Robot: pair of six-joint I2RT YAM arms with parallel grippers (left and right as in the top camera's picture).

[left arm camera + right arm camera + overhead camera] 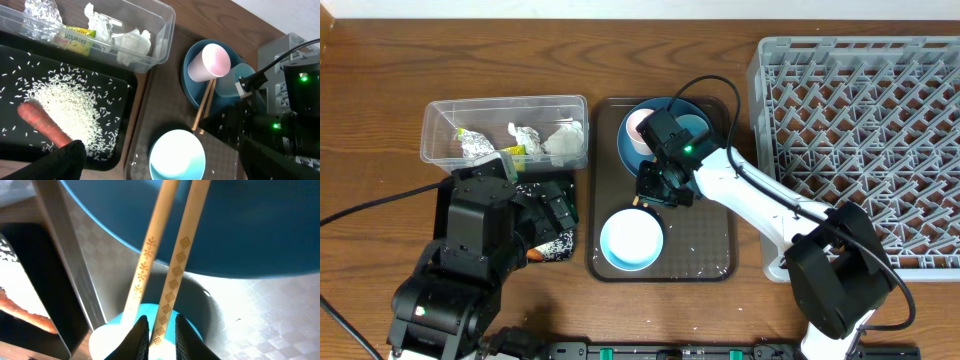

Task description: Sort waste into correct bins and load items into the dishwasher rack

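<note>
Brown tray (700, 255) | chopsticks (172, 280) tip between right fingers (141, 335) | at bowl (632, 240) rim

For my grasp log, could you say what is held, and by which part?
The right end effector holds nothing yet, its open fingers around one chopstick's tip; the left end effector holds nothing.

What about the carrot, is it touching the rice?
Touching. The left wrist view shows the carrot lying on the rice pile in the black tray, grains right against its side.

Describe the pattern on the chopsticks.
Light wood chopsticks with small brown stamped motifs; clearest in right wrist view.
</note>
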